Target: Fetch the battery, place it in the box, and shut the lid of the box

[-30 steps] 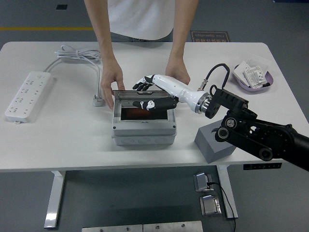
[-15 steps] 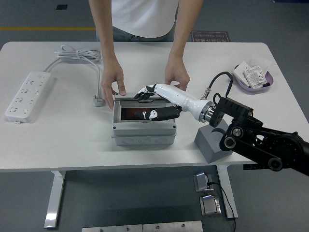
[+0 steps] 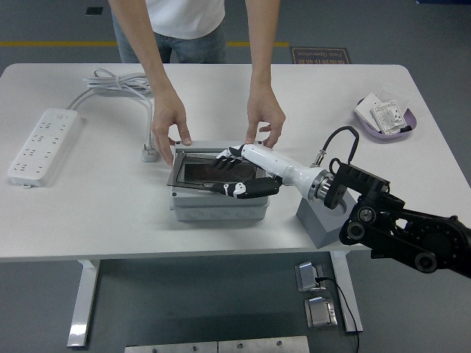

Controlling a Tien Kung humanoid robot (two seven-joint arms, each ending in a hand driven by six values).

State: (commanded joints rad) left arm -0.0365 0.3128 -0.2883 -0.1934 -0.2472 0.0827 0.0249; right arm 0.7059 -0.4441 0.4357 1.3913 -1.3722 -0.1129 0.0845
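Grey plastic, hard and boxy: the box (image 3: 218,198) sits at the middle of the white bench (image 3: 88,213), a little toward its near edge, and its dark-windowed lid (image 3: 213,170) lies nearly flat over the opening. The right hand (image 3: 237,173) is laid across that lid, white palm down, black fingers (image 3: 224,154) spread over the window and the thumb reaching the near rim; it grips nothing, it presses. The battery is nowhere to be seen; presumably it is inside, though the lid hides that. The lid looks stiff and light, hinged along the far side, so a flat push near the front edge should seat it; the smooth window may let fingertips slide. A person stands at the far side, both of the person's hands (image 3: 171,125) resting on the box's far corners, apparently steadying it, close beside the robot's fingers, and that is the crowding to watch. A grey block (image 3: 315,220) sits just right of the box under the forearm. A white power strip (image 3: 43,145) lies by the left edge, a purple tray (image 3: 407,126) of small parts near the right edge. The left arm is out of view.
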